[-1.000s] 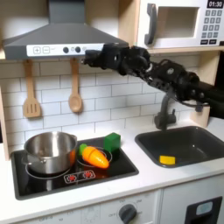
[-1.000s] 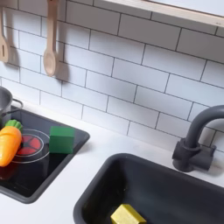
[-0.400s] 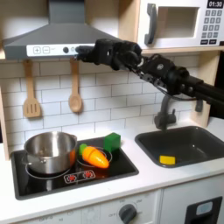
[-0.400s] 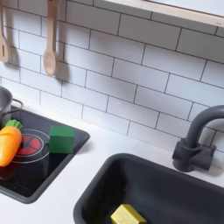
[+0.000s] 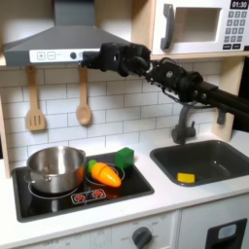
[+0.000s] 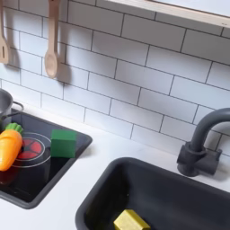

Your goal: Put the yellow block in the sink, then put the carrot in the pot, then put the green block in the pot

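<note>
The yellow block (image 5: 186, 178) (image 6: 130, 221) lies on the floor of the dark grey sink (image 5: 216, 154) (image 6: 171, 190). On the black stovetop, the orange carrot (image 5: 104, 174) (image 6: 9, 145) lies between the silver pot (image 5: 54, 167) (image 6: 4, 106) and the green block (image 5: 124, 158) (image 6: 63, 143). My gripper (image 5: 93, 60) hangs high up in the first exterior view, in front of the range hood, well above the carrot and pot. It holds nothing that I can see. Its fingers blur into a dark mass, so their spacing is unclear.
A wooden spatula (image 5: 35, 105) and a wooden spoon (image 5: 84, 100) (image 6: 52, 43) hang on the tiled wall. The range hood (image 5: 58, 41) juts out just beside the gripper. The dark faucet (image 5: 182, 126) (image 6: 202, 144) stands behind the sink. A microwave (image 5: 199, 24) sits at the upper right.
In the first exterior view the arm has swung left and slightly up, away from the sink side toward the stove side. The blocks, carrot and pot have not moved.
</note>
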Action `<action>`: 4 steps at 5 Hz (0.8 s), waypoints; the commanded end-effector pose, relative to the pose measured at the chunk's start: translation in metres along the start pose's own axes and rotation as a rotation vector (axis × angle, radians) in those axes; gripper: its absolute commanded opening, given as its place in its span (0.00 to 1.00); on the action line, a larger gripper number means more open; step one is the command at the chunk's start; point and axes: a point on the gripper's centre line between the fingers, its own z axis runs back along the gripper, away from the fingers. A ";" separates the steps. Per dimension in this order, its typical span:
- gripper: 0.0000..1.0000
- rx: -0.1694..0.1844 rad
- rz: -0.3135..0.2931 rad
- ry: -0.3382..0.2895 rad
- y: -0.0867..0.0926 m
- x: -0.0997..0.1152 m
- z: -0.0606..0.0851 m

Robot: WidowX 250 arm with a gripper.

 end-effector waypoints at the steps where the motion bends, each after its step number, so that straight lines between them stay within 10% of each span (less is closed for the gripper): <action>1: 0.00 -0.005 0.004 -0.014 -0.003 0.007 -0.003; 4: 0.00 -0.003 -0.008 -0.012 -0.004 0.006 -0.005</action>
